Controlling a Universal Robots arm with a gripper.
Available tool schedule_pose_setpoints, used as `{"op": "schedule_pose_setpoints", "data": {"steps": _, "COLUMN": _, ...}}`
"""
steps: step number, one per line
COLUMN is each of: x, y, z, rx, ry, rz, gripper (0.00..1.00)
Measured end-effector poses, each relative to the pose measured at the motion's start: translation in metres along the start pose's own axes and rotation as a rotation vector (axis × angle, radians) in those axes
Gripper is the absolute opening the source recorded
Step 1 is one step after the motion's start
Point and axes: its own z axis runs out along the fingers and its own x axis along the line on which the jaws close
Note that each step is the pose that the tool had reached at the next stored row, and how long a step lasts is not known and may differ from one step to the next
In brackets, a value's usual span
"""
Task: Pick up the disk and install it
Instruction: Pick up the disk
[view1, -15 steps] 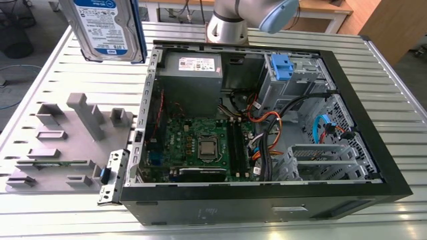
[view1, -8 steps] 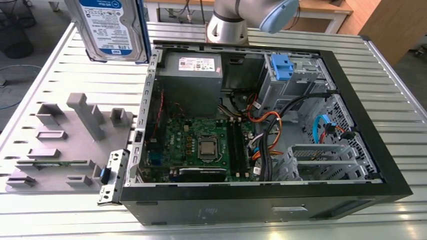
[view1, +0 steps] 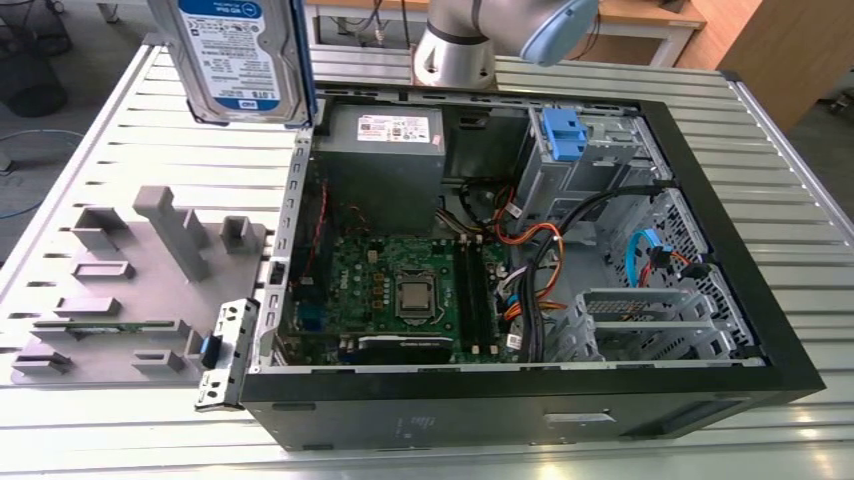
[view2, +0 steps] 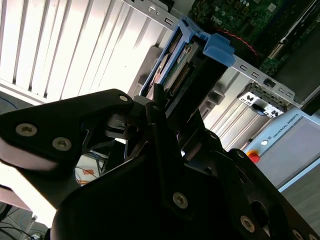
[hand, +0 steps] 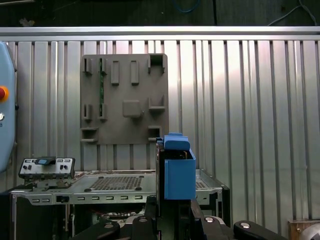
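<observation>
**Jaws and load.** The jaws were closed on the disk (view2: 172, 75), with one black finger (view2: 162, 125) lying along its side in the second wrist view, so the drive stood edge-on between them. In the first wrist view the blue carrier frame (hand: 179, 172) projected clear of the jaws. Gripping the drive by one end probably left the frame's far end and side rails free to meet a bay.

**Position of the disk.** In the exterior view the disk (view1: 238, 55) hung upright with its label facing outward, high above the table (view1: 787, 230). It was at the exterior view's left of the open computer case (view1: 534, 405), near the corner holding the grey power-supply box (view1: 384, 150). That height was judged to let the drive pass over the case wall without contact. Whether it hung over the table or over the case rim could not be fixed from this angle.

**Surroundings.** A grey fixture tray (view1: 120, 290) with upright slots lay on the table just beside the case, well below the drive and apart from it. Inside the case the motherboard (view1: 400, 290) lay flat. The drive cage with its blue latch (view1: 561, 135) stood beyond the power-supply box, toward the exterior view's right and well apart from the disk.

**Progress.** The pick-up was judged complete and the installation not yet made.
</observation>
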Motion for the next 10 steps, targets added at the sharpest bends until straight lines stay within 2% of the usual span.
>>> {"op": "schedule_pose_setpoints", "data": {"steps": 6, "x": -0.0003, "y": -0.0097, "z": -0.0003, "rx": 0.0, "ry": 0.0, "rz": 0.0, "gripper": 0.35}}
{"op": "schedule_pose_setpoints", "data": {"steps": 10, "x": -0.0007, "y": -0.0198, "z": -0.0007, "rx": -0.0001, "ry": 0.0001, "rz": 0.0, "gripper": 0.35}}
